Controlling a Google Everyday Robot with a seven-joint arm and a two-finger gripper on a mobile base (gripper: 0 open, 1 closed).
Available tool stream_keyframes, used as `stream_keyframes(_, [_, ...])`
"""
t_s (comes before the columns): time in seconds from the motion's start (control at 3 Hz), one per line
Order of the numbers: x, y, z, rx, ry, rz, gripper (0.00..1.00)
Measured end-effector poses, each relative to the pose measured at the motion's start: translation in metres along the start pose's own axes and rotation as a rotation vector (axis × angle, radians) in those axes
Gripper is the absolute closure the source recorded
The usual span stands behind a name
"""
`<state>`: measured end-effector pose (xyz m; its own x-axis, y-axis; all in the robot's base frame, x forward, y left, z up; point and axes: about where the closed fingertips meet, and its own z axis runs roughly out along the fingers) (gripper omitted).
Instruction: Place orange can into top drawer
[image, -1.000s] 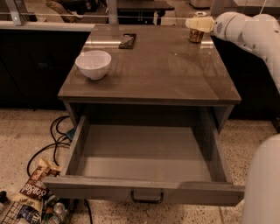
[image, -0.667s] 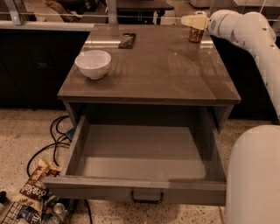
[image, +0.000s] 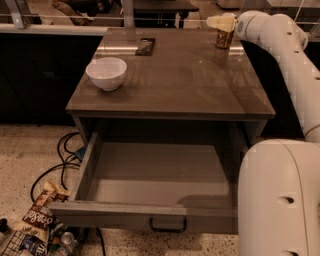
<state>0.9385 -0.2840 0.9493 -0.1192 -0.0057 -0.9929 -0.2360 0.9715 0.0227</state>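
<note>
The orange can (image: 224, 39) stands upright at the far right back corner of the table top (image: 190, 85). My gripper (image: 220, 23) is right at the can's top, reaching in from the right on the white arm (image: 280, 45). The can's rim shows above the gripper. The top drawer (image: 125, 212) is pulled wide open under the table top, with nothing in it. Its dark pull handle (image: 167, 226) shows at the middle of the front panel.
A white bowl (image: 106, 73) sits at the table's left side. A small dark flat object (image: 145, 46) lies at the back middle. Black cables (image: 60, 165) and snack bags (image: 35, 220) lie on the floor at the left. My white upper arm is at the drawer's right.
My gripper and arm have shifted slightly left at the can. More of my white upper arm shows at the lower right. The bowl and drawer have not moved.
</note>
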Motion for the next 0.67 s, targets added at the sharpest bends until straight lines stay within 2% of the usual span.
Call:
stream_keyframes(0.33, [0.009,-0.001,0.014,0.015,0.034,-0.017,0.00])
stream_keyframes(0.67, [0.039,0.019,0.037,-0.014,0.126,-0.055,0.00])
